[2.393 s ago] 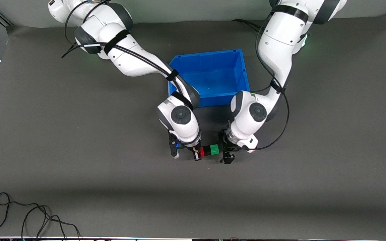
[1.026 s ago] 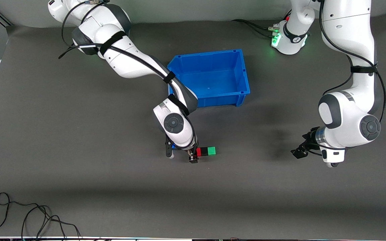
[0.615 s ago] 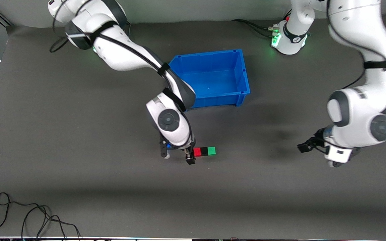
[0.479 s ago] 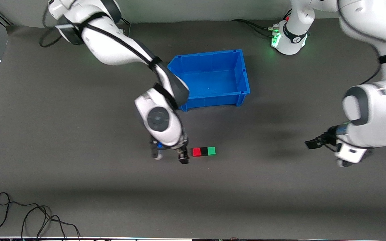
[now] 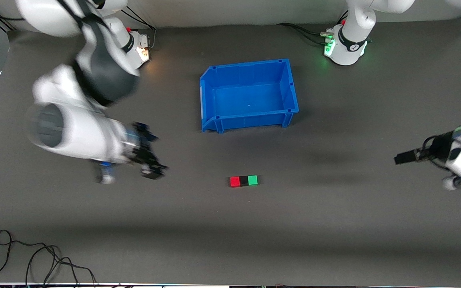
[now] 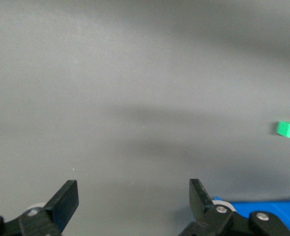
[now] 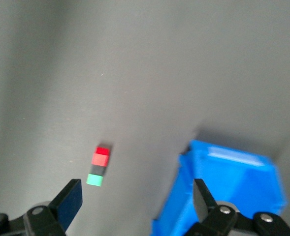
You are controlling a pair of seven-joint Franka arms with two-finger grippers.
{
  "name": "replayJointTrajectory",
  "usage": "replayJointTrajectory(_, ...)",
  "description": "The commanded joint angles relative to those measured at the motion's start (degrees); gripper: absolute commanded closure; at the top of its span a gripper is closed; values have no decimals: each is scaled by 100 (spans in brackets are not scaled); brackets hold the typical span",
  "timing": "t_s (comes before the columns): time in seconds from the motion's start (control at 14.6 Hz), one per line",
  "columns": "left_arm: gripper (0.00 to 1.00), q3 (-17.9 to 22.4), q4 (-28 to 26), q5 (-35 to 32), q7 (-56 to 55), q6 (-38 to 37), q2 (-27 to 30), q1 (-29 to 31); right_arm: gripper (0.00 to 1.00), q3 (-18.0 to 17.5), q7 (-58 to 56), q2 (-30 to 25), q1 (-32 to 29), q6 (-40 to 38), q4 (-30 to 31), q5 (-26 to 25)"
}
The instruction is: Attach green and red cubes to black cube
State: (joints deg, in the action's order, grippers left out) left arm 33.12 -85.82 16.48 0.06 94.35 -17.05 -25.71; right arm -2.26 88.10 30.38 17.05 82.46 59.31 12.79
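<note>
the right gripper (image 5: 152, 170) is wide apart and holds nothing, up over the mat at 9 o'clock from the cubes. the left gripper (image 5: 404, 157) is wide apart too, at 3 o'clock. the red cube (image 5: 235, 181), black cube (image 5: 243, 181) and green cube (image 5: 253, 180) sit touching in a row, at 6 o'clock from the blue bin (image 5: 210, 96).

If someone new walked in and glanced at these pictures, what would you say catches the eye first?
Probably the blue bin in the middle of the dark table, and nearer the front camera the little row of cubes: red cube, black cube and green cube joined side by side. Both arms are drawn apart, the right end effector and the left end effector open over bare table at their own ends.
</note>
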Motion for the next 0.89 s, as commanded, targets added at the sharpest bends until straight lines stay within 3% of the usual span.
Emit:
replayJointTrajectory(0.0,0,-43,-93,-556,117,-311,710,-4,1,41,-1037,-540,-421,-755,248,188)
replayJointTrajectory(0.27,0,-69,-85,-707,143,-408,905,-48,1,41,-2934,-1015,-1387,-1705,256,188)
replayJointTrajectory(0.48,0,-113,-76,-725,82,-399,984,-66,1,93,-4760,-1427,-2003,-1848,580,92)
replayJointTrajectory(0.62,0,-742,-84,-830,56,-408,1133,449,1,374,-5905,-1543,-2057,-1848,696,-48)
replayJointTrajectory(0.82,0,-2656,-189,-1260,-23,-417,1344,1969,1,437,-7006,-1544,-2022,-1664,713,-548)
